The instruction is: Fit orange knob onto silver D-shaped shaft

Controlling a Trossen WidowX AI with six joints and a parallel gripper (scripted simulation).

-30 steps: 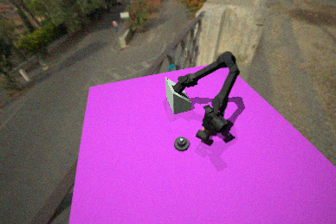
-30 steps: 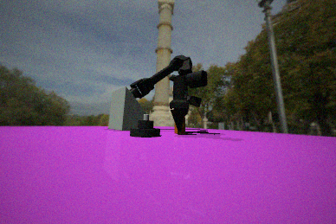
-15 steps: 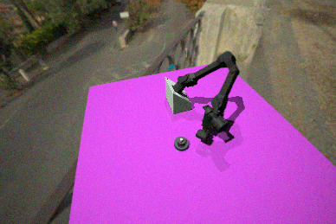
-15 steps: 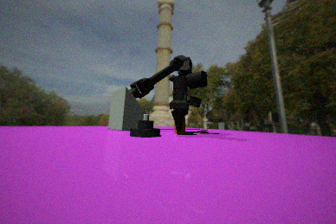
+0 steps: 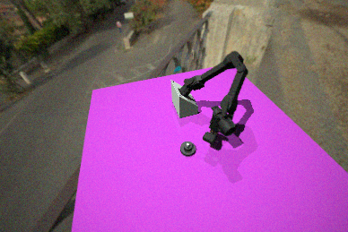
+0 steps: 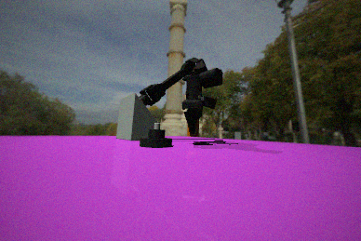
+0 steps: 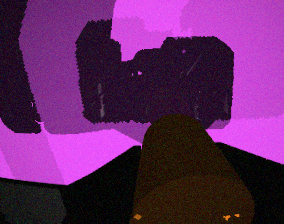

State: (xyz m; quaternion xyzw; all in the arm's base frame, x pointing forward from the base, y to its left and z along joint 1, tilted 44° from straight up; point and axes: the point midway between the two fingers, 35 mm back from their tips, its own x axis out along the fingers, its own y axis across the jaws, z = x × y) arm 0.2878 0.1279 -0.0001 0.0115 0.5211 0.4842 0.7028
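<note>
The orange knob looks dark brown in shadow, with small bright orange spots low in the wrist view. Only a thin orange sliver of the knob shows in the exterior view, low by the table. My gripper points down and is shut on the knob, a black finger on each side. The round dark pedestal stands to the left of my gripper in the top and exterior views, with the silver shaft upright and bare on top. The knob's hole and the shaft's flat side cannot be made out.
A pale grey slanted block stands on the magenta table, beside the far end of the arm. The table's far edge runs behind it. The arm casts shadows around the gripper.
</note>
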